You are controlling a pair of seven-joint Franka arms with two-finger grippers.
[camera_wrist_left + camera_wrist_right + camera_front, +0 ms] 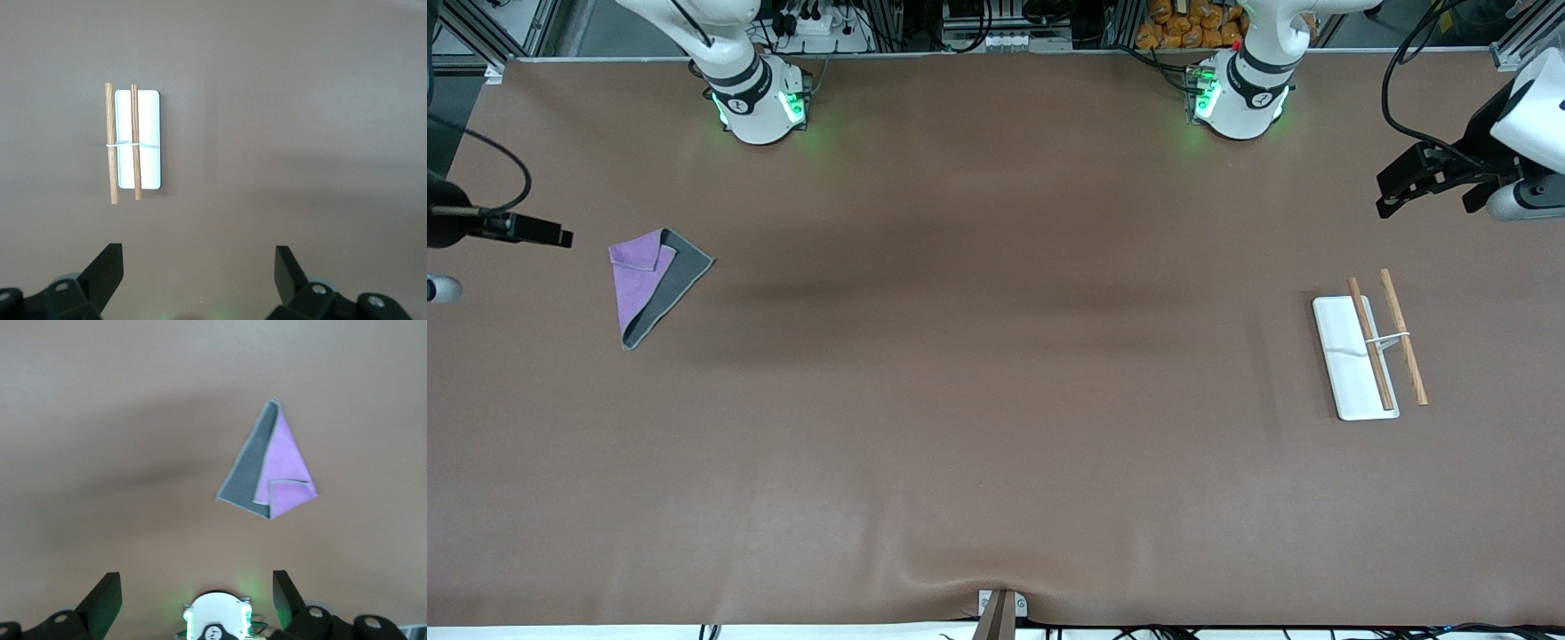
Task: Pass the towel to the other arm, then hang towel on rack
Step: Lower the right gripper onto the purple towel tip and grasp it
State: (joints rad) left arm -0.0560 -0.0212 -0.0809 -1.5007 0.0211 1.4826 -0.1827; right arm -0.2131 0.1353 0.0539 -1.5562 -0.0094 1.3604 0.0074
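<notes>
The towel (654,284) lies flat on the brown table at the right arm's end, folded into a triangle with purple and dark grey faces showing; it also shows in the right wrist view (270,470). The rack (1343,342) stands at the left arm's end, a white tray with two brown rods joined by a wire; it also shows in the left wrist view (150,133). My right gripper (565,238) hovers open and empty beside the towel, at the table's end (197,587). My left gripper (1385,194) (199,263) hovers open and empty at the other end, apart from the rack.
The right arm's base (756,102) and the left arm's base (1240,98) stand along the table's back edge. A small mount (1000,612) sits at the middle of the front edge. Cables and boxes lie off the table past the bases.
</notes>
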